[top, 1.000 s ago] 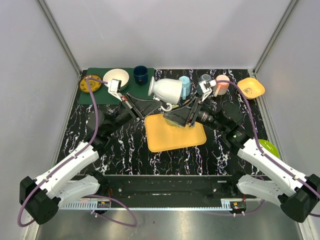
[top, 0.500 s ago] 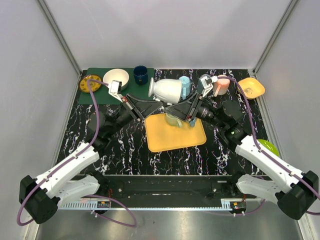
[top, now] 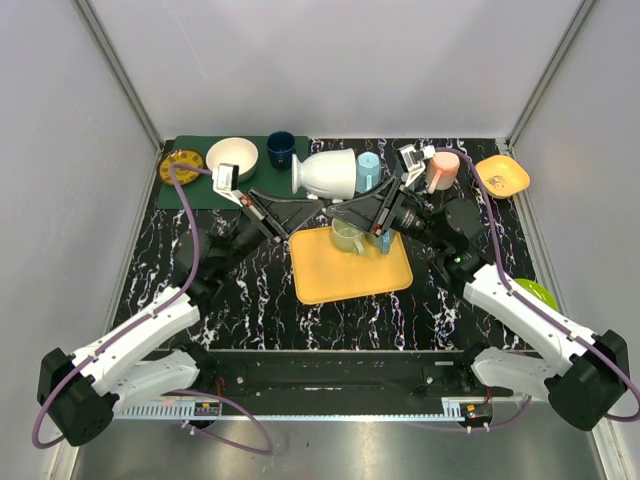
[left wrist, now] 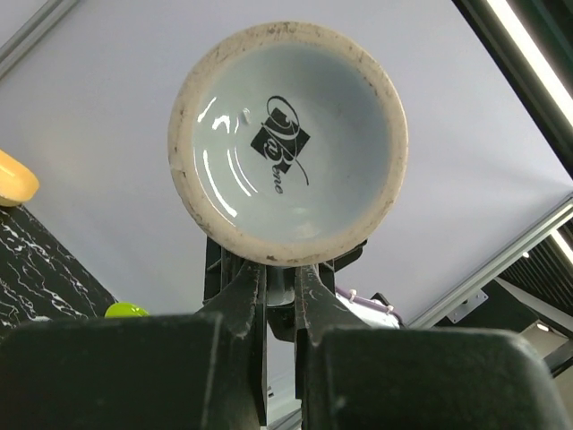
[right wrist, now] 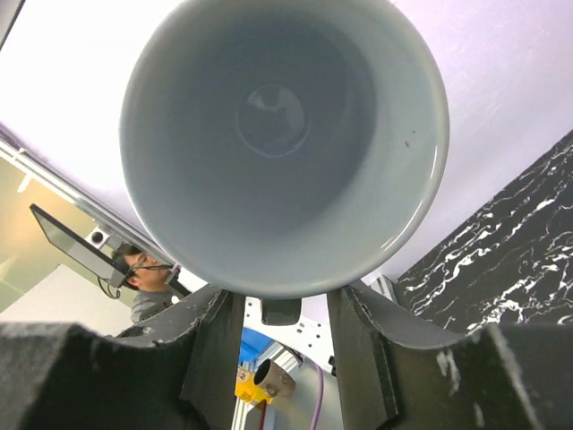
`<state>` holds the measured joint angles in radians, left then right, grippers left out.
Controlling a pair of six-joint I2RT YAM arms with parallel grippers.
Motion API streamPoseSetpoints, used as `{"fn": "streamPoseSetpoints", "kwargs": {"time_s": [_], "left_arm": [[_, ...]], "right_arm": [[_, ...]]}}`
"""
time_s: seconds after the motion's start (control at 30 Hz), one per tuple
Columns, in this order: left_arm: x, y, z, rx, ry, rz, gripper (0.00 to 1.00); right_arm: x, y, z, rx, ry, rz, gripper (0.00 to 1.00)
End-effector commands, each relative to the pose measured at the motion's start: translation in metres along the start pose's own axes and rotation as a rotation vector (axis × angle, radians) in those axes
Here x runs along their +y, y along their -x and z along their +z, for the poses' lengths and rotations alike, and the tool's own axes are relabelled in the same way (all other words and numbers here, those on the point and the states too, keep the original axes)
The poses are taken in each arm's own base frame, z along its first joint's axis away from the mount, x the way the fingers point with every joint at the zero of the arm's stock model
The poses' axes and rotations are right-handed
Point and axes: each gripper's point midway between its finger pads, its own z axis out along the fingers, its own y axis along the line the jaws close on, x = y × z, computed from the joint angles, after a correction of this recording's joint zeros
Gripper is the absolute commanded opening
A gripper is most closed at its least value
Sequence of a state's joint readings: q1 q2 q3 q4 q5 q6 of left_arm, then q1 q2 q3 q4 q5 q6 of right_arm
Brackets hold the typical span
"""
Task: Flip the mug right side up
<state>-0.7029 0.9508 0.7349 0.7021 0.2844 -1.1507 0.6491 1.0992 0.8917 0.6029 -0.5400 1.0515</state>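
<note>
Grey walls enclose a black, white-veined marble tabletop. Just above frame ctr in the top view, a white ceramic mug is held in the air on its side, foot toward frame left and mouth toward frame right, so not yet upright. In the left wrist view its logo-printed underside is seen at upper ctr; in the right wrist view its hollow inside is looked straight into. The left gripper is pinched nearly together beneath the mug's foot w/ only a thin slot btwn the fingers, and the mug is carried by it; which part is clamped can't be made out. The right gripper is spread apart just under the mug's rim; contact can't be told. At frame ctr an orange rectangular tray lies on the tabletop, w/ a pale-green mug standing near its upper edge. Along the top of the tabletop are set a yellow round plate, a cream bowl and a dark-blue cup by a dark-green mat, then a light-blue cup, a pink cup and an orange dish.
</note>
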Motion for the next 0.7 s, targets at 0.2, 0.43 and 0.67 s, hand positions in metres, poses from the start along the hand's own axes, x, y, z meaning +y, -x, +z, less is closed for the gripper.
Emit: {"fn": "streamPoseSetpoints", "kwargs": {"time_s": [0.2, 0.43, 0.67], "left_arm": [[-0.031, -0.022, -0.005, 0.076, -0.142, 0.003, 0.00], [-0.028, -0.026, -0.006, 0.080, -0.139, 0.006, 0.00], [-0.021, -0.018, -0.018, 0.021, -0.087, 0.053, 0.45]], "right_arm": [[0.029, 0.031, 0.013, -0.079, 0.133, -0.030, 0.36], [0.024, 0.025, 0.012, -0.048, 0.123, -0.022, 0.00], [0.015, 0.021, 0.000, -0.030, 0.019, -0.103, 0.00]]}}
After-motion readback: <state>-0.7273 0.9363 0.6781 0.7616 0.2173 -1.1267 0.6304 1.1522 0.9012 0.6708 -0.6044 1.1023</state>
